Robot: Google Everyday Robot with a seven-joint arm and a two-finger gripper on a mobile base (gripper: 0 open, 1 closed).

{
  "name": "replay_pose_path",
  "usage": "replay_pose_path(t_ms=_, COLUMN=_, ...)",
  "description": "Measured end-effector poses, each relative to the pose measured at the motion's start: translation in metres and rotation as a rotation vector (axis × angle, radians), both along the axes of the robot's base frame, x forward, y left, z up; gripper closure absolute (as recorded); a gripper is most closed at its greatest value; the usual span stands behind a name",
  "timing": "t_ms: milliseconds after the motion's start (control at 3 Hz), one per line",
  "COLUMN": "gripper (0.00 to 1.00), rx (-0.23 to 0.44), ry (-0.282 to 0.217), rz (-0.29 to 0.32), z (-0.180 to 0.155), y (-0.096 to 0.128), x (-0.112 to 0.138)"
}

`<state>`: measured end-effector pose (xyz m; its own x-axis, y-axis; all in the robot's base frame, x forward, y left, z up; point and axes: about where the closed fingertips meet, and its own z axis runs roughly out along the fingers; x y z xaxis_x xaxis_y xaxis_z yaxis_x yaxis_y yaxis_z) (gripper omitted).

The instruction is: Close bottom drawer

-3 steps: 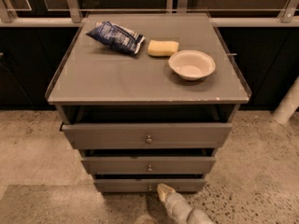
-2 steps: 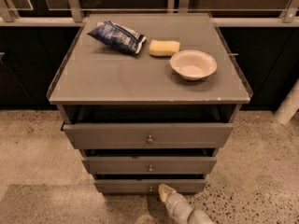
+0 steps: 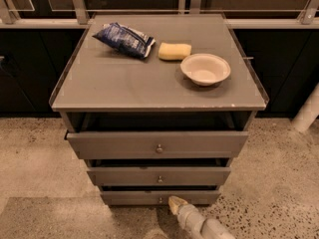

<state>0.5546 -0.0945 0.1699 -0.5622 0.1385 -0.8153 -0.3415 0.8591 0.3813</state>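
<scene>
Your bottom drawer (image 3: 127, 198) is the lowest and slimmest of the three grey fronts, sitting just above the speckled floor (image 3: 279, 183). Its long axis runs left to right across the view, and its face with the small round knob (image 3: 160, 199) points straight toward you. A dark strip shows above it, so it stands slightly pulled out, as do the middle drawer (image 3: 124, 176) and the top drawer (image 3: 114, 144). Your gripper (image 3: 175, 203) comes up from the lower edge of the view, its tan tip at the drawer front just right of the knob; you cannot tell whether it touches, but it is closed. On the tabletop (image 3: 124, 83) lie a blue bag (image 3: 124, 39), a yellow sponge (image 3: 175, 51) and a white bowl (image 3: 205, 68).
</scene>
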Motion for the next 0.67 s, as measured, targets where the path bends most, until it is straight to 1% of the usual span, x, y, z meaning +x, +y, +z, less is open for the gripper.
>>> replay_pose_path(t_ms=333, gripper=1.0, rx=-0.015, ry=0.116, rz=0.064, z=0.002, y=-0.017, x=-0.032)
replay_pose_path(t_ms=667, gripper=1.0, rx=0.006, ry=0.261, rz=0.084, z=0.021, y=-0.062, x=-0.098)
